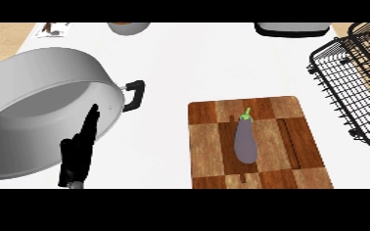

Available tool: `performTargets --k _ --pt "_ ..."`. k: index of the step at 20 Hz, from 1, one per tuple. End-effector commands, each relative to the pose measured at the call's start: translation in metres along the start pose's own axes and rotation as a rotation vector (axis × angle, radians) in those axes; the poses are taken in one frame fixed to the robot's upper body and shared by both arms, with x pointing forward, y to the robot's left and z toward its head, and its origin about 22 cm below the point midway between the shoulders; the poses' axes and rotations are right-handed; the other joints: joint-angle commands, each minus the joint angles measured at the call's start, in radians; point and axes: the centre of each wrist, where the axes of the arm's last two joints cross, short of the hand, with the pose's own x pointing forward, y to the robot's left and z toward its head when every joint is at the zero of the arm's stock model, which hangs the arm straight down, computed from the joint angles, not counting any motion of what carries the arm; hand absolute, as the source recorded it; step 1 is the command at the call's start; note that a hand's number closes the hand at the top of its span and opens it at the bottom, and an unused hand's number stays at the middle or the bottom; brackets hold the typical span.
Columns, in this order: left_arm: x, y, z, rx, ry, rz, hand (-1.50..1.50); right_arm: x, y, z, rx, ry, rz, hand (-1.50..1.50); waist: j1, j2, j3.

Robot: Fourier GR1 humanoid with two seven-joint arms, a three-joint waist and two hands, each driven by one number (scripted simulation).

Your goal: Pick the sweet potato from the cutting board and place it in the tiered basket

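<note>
Robot hand (78,151) open; purple eggplant (245,141) on cutting board (209,142)

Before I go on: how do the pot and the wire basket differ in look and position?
The pot is solid, pale grey metal, at the counter's left; the basket is open black wire, at the right edge. The pot and the basket are both cut off by the frame. The cutting board touches neither of them.

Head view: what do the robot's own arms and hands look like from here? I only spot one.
Only the left hand shows: matte black all over, with slim, tapering fingers, standing out against the grey pot behind it. A small grey piece at its wrist, at the lower edge, is all that shows of the forearm. No cables or markings are visible. The right hand is out of view.
</note>
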Motion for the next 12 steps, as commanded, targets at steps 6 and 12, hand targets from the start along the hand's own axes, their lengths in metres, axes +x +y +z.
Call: performTargets --k 6,12 --pt "-0.017 -0.001 0.011 0.036 0.047 0.008 0.0 0.003 -0.08 -0.011 -0.402 -0.039 -0.111 -1.5 -0.029 0.001 0.001" --pt "-0.022 -0.002 0.021 0.044 0.088 0.038 0.0 -0.012 -0.162 0.003 -0.487 0.036 -0.135 -1.5 -0.063 -0.007 0.001"
